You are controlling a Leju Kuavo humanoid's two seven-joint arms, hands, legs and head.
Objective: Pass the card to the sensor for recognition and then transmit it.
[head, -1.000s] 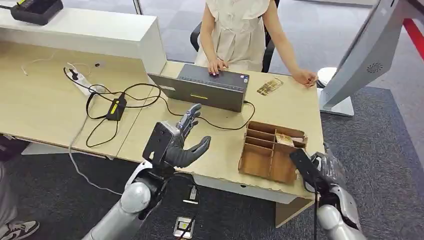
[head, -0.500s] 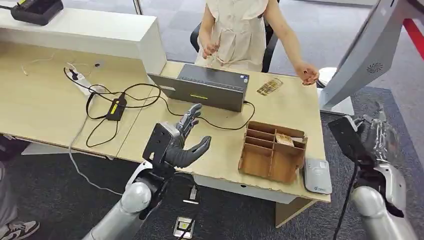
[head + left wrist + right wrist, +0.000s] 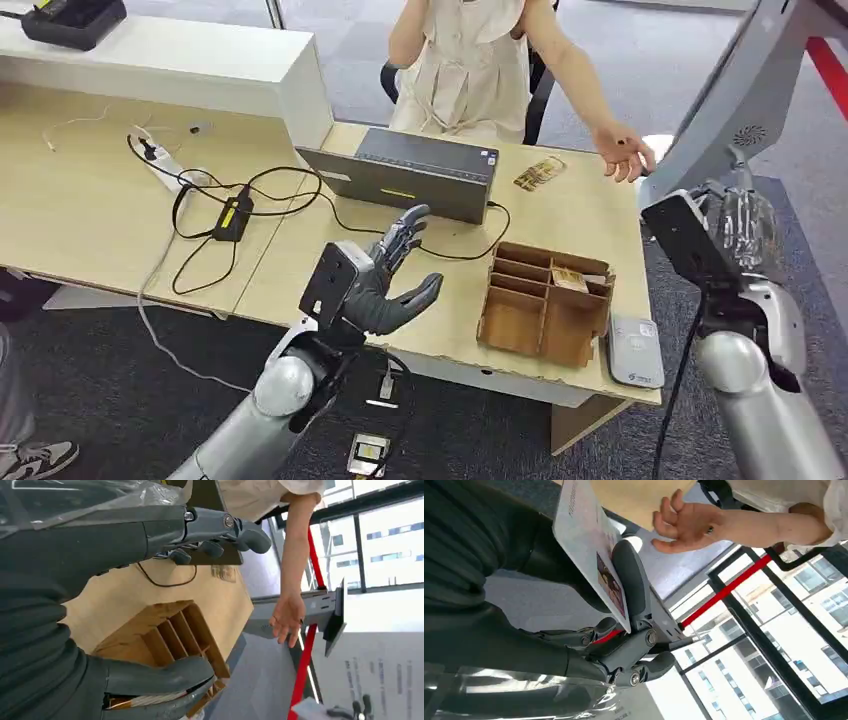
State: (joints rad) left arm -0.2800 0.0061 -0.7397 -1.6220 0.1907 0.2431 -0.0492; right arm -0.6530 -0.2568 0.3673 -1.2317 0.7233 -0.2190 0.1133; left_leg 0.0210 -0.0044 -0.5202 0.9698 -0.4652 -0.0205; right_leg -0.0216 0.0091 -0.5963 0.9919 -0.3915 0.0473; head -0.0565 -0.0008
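My right hand (image 3: 742, 226) is raised beyond the table's right edge, level with the far end of the wooden organizer (image 3: 545, 300). In the right wrist view its thumb (image 3: 631, 577) and fingers pinch a white card (image 3: 583, 539) with a small photo on it. A person's open hand (image 3: 686, 522) hangs just past the card, palm toward it, and reaches off the table's far right corner (image 3: 625, 155). The grey-white sensor (image 3: 636, 352) lies flat at the table's front right corner. My left hand (image 3: 385, 282) hovers open over the front edge, left of the organizer (image 3: 175, 635), holding nothing.
A person in a cream dress sits behind a grey laptop (image 3: 420, 175). Black cables (image 3: 235, 210) and a power strip trail across the left of the table. Another card (image 3: 540, 172) lies near the far right corner. A white kiosk stand (image 3: 720, 110) rises at the right.
My right hand rose from the sensor at the table's front right corner, up and out toward the person's hand. The person's other hand left the laptop. My left hand edged right.
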